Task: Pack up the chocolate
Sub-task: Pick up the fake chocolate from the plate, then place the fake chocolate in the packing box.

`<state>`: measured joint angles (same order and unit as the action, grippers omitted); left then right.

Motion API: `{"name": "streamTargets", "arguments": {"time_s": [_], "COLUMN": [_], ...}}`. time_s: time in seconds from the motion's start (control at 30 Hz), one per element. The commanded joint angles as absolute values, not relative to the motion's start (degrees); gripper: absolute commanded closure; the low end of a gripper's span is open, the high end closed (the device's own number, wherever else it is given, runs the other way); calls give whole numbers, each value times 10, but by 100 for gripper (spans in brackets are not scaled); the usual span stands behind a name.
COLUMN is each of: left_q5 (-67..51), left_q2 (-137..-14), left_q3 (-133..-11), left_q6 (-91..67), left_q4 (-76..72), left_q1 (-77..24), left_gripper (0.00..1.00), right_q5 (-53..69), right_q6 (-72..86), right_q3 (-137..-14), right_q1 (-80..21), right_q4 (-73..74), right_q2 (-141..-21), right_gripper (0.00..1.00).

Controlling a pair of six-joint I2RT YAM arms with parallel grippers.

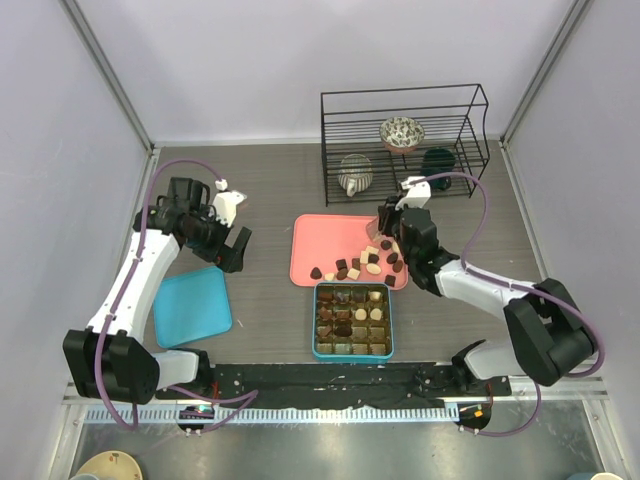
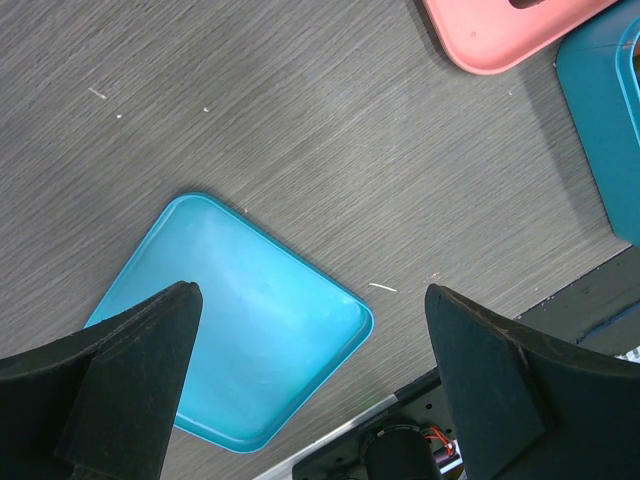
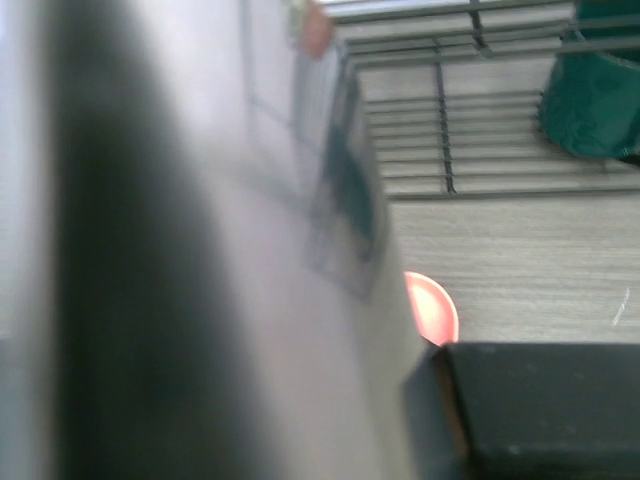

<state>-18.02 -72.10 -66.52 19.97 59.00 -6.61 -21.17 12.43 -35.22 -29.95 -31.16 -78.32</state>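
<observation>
From where I stand, with the arm bases at six o'clock, the left arm rises from its base at the near left, leans toward nine o'clock and folds at the elbow. Its wrist tips the left gripper [image 1: 237, 250] down toward the bare table, just past the twelve o'clock edge of the blue tray [image 1: 192, 307]. Its jaws are spread wide with nothing between them. The right arm bends sharply at its elbow near four o'clock and stretches its forearm low toward ten o'clock. That puts the right gripper [image 1: 387, 215] over the three o'clock side of the pink tray [image 1: 325, 240]. Its wrist view is blurred, so I cannot tell how its jaws stand. The chocolate [image 1: 358, 266] lies partly loose on the pink tray's five o'clock corner. The rest fills compartments of the teal box [image 1: 315, 325], just beside that tray at six o'clock.
</observation>
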Motion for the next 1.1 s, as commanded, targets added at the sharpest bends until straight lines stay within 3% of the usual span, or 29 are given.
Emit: {"name": "streamTargets", "arguments": {"time_s": [0.0,0.3,0.63,1.07], "left_q5": [-181,-176,-176,-173], "left_q2": [-708,-703,-693,-699], "left_q3": [-678,-683,-673,-677], "left_q6": [204,198,194,194], "left_q4": [587,591,587,590], "left_q1": [-63,-62,-63,-63], "left_gripper": [0,0,0,0], "right_q5": [-205,-235,-364,-473], "right_q6": [104,91,143,278], "right_q3": [-403,-428,-431,-448], "right_q1": [-310,-370,-557,-778], "right_q4": [-296,-158,53,231], "right_q2": [-734,-617,-481,-451], "right_gripper": [77,79,81,81]}}
